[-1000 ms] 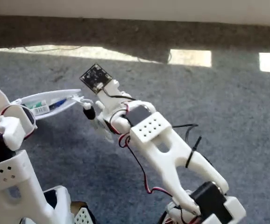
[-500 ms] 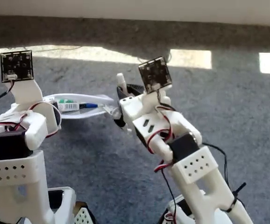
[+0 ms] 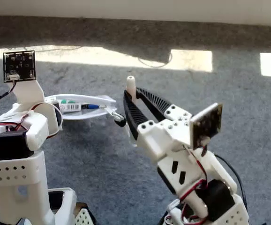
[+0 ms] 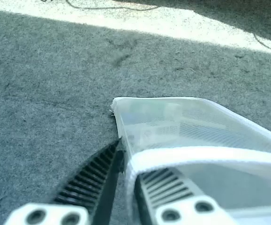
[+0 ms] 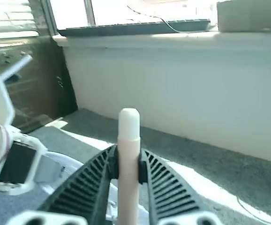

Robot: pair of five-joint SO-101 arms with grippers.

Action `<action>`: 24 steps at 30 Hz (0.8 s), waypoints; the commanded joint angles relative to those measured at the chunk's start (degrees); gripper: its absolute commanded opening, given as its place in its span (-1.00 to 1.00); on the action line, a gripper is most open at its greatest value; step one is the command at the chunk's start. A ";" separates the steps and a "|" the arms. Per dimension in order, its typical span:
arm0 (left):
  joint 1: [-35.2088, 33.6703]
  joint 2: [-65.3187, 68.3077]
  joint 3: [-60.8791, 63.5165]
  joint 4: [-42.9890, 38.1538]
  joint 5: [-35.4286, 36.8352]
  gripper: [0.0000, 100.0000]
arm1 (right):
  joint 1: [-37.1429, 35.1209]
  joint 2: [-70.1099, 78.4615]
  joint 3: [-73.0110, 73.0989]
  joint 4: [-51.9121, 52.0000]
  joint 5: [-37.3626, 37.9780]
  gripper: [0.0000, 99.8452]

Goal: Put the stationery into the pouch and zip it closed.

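Observation:
A clear mesh pouch (image 3: 81, 107) is held above the grey carpet with a blue pen (image 3: 89, 106), a green-capped item and a labelled item inside. In the left wrist view my left gripper (image 4: 126, 163) is shut on the pouch (image 4: 182, 124) at its white end seam. My right gripper (image 3: 132, 96) is raised just right of the pouch, shut on a white round-ended stick (image 3: 131, 85) that stands upright between its black fingers. The right wrist view shows that stick (image 5: 128, 129) clamped in the right gripper (image 5: 127, 155). A black zipper pull (image 3: 121, 123) hangs at the pouch's right end.
Grey carpet (image 3: 220, 108) spreads to the right, with sunlit patches (image 3: 189, 58) and a thin cable (image 3: 152, 63) at the back. A pale wall and window sill (image 5: 182, 40) stand beyond. The left arm's white body (image 5: 4, 154) is at the far left.
My right arm has drawn back from the pouch's right end and tilted upward, carrying the white stick. The left arm's wrist has shifted a little sideways, without rising.

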 commanded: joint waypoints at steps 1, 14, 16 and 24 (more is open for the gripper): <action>1.36 0.13 -1.36 -0.35 -0.35 -0.98 | -4.18 -4.00 -0.48 -1.45 -0.70 -0.99; 1.27 0.13 -1.19 -0.26 -0.35 -0.98 | -13.23 -5.32 7.60 -20.00 -0.70 -0.99; 1.27 0.13 -1.19 -0.26 -0.35 -0.98 | -13.32 -5.05 12.09 -30.11 -0.44 -0.99; 1.19 0.13 -1.19 -0.26 -0.35 -0.98 | -13.14 -4.88 23.25 -53.85 -0.26 -0.99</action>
